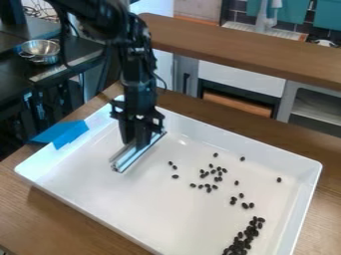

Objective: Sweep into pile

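My gripper (138,142) hangs over the left half of the white tray (100,191), shut on a silvery metal bar with a flat edge, the sweeping tool (138,152). The bar lies at a slant, low at the tray floor; whether it touches cannot be told. Dark beans (213,174) are scattered to the right of the bar, over the middle and right of the tray. A denser cluster of beans (245,239) sits at the tray's lower right, near the front wall.
Blue tape (63,133) covers part of the tray's left rim. The tray stands on a wooden table (40,211). A metal bowl is on a black surface at upper left. A wooden counter (246,52) runs behind the table.
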Robot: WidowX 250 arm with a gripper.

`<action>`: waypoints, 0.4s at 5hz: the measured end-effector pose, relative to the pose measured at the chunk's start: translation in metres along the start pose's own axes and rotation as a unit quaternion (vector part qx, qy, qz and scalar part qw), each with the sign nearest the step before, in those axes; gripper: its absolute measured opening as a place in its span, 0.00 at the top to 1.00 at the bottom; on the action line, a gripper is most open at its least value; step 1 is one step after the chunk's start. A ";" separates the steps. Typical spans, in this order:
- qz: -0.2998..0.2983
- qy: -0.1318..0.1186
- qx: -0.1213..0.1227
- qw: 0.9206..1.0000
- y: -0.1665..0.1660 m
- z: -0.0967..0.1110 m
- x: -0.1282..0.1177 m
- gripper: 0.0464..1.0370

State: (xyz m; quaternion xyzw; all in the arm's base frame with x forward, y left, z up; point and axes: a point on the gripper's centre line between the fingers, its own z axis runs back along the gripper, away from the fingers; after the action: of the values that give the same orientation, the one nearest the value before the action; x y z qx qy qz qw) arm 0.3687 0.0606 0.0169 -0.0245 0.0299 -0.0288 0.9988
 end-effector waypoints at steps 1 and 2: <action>-0.004 -0.002 0.017 1.000 -0.006 -0.010 0.011 0.70; -0.003 0.000 0.026 1.000 -0.012 -0.012 0.017 0.70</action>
State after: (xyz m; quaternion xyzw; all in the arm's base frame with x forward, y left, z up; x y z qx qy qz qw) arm 0.3840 0.0467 0.0042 0.0011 0.0296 -0.0321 0.9990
